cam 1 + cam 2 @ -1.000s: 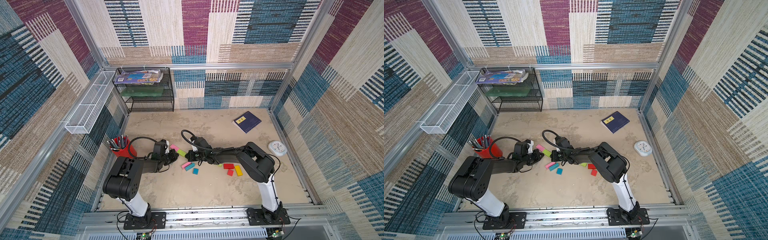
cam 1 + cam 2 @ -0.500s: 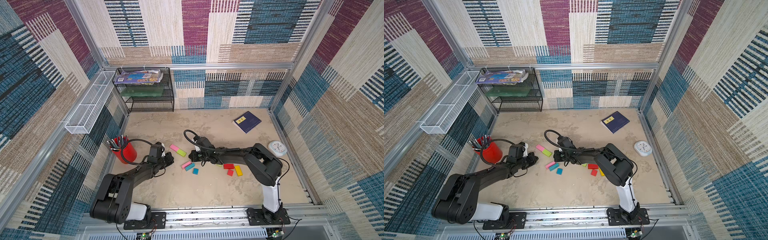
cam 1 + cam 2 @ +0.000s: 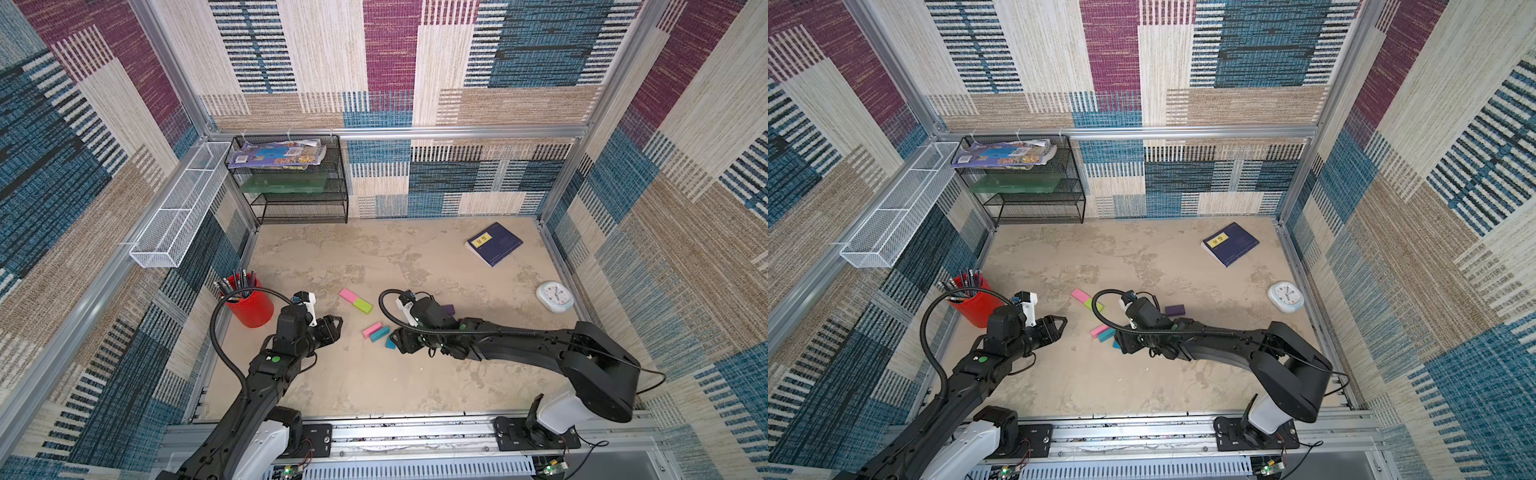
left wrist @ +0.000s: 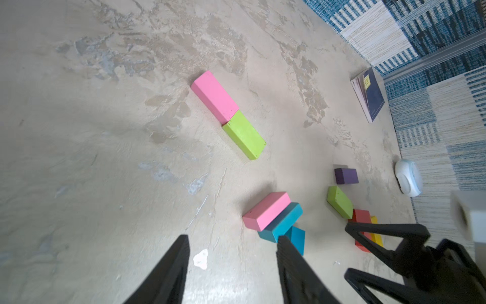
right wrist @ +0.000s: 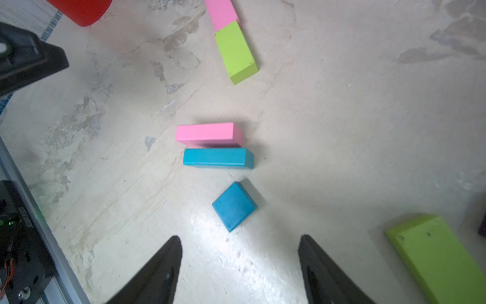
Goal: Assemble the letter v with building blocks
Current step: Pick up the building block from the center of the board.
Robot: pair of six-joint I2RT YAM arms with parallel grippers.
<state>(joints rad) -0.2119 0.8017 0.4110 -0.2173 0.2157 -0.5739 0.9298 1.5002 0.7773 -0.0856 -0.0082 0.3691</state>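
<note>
Both sets of jaws stand parted, gripping nothing. We see the left gripper [image 3: 336, 327] over the bare tabletop [image 3: 374, 257], left of centre in both top views, its tips aimed toward the building blocks [image 3: 372, 329] at lower centre.

The right gripper [image 5: 239, 237] is spread just short of a square teal block [image 5: 234, 206]. That block lies loose near a long teal block [image 5: 218, 158] and a pink block [image 5: 209, 134], set close side by side. Above them in a top view, a second pink block [image 3: 348, 295] and a lime block [image 3: 363, 306] touch end to end in one slanted line. A purple block [image 3: 1174, 309] sits alone just beyond the right arm.

From the left wrist we also make out another lime block [image 4: 339, 201], a red block [image 4: 361, 216] and a yellow block [image 4: 376, 239], bunched behind the right gripper's fingers.

At left of frame a red cup [image 3: 249, 309] holds pens. At upper left a black mesh rack [image 3: 291, 208] carries a magazine [image 3: 276, 153] on top and a green slab [image 3: 284, 183] on its middle shelf. A white wire basket [image 3: 178, 216] hangs on the left wall.
</note>
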